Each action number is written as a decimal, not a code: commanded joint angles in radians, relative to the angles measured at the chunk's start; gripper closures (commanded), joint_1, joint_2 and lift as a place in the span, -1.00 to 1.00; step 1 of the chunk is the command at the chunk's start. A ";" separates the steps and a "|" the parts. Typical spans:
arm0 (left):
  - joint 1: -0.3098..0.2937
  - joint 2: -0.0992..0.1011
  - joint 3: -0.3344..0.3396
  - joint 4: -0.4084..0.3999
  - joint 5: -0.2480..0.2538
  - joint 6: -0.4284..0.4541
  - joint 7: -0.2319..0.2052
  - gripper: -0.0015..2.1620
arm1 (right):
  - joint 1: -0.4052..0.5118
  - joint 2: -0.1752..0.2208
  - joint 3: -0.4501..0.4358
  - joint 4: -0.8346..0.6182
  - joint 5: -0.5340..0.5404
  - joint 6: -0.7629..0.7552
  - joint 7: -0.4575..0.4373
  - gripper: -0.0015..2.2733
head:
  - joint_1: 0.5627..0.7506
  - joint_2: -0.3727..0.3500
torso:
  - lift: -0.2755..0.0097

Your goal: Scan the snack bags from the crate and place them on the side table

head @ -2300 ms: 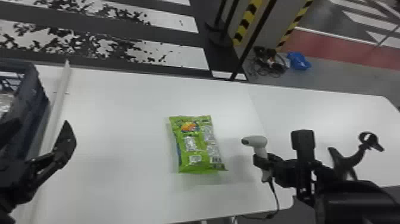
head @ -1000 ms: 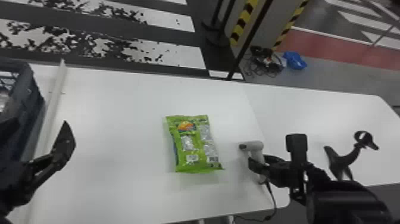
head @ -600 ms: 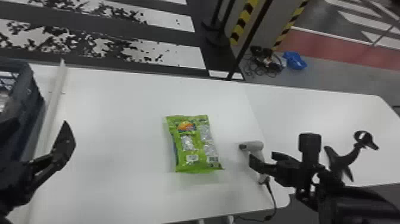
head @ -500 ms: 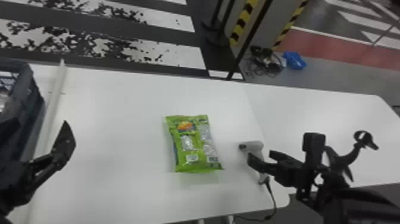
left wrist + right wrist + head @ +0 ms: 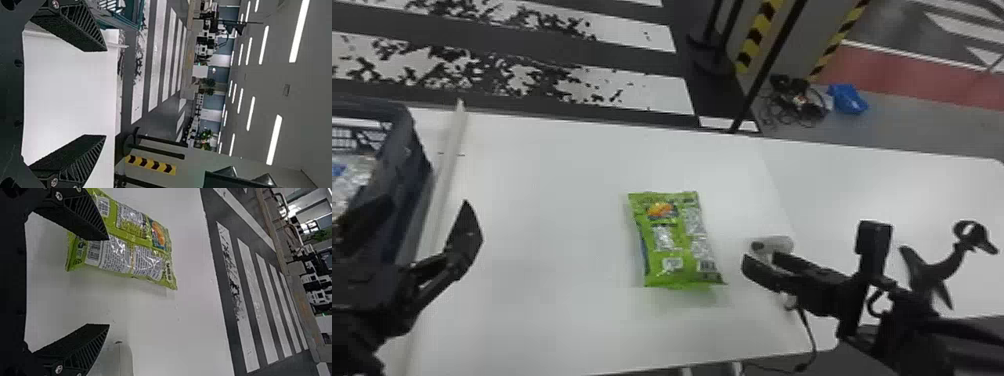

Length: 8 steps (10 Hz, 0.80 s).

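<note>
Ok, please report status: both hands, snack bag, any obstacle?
Left hand, right hand open, empty. Green snack bag lying on white table. Scanner near right hand, may obstruct.

The left arm (image 5: 357, 330) comes in at the head view's lower left, its left claw (image 5: 424, 202) open — two flat black fingers (image 5: 76, 25) spread well apart. From the lower right comes the right arm (image 5: 912, 330), slanting inward, and the right claw (image 5: 760, 257) stands open too — fingertips (image 5: 96, 229) clearly parted.
</note>
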 commanded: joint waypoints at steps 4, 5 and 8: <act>0.008 0.003 0.000 -0.010 0.000 0.000 0.000 -0.92 | -0.055 -0.016 0.109 0.063 0.000 0.082 0.062 -0.90 | 0.41 -0.60 | 0.27; 0.011 0.006 0.000 -0.013 0.000 0.000 0.000 -0.92 | -0.067 -0.017 0.121 0.076 0.002 0.091 0.074 -0.90 | 0.41 -0.54 | 0.27; 0.019 0.008 0.000 -0.019 0.000 0.000 -0.002 -0.92 | -0.095 -0.027 0.168 0.109 0.038 0.079 0.077 -0.90 | 0.41 -0.45 | 0.27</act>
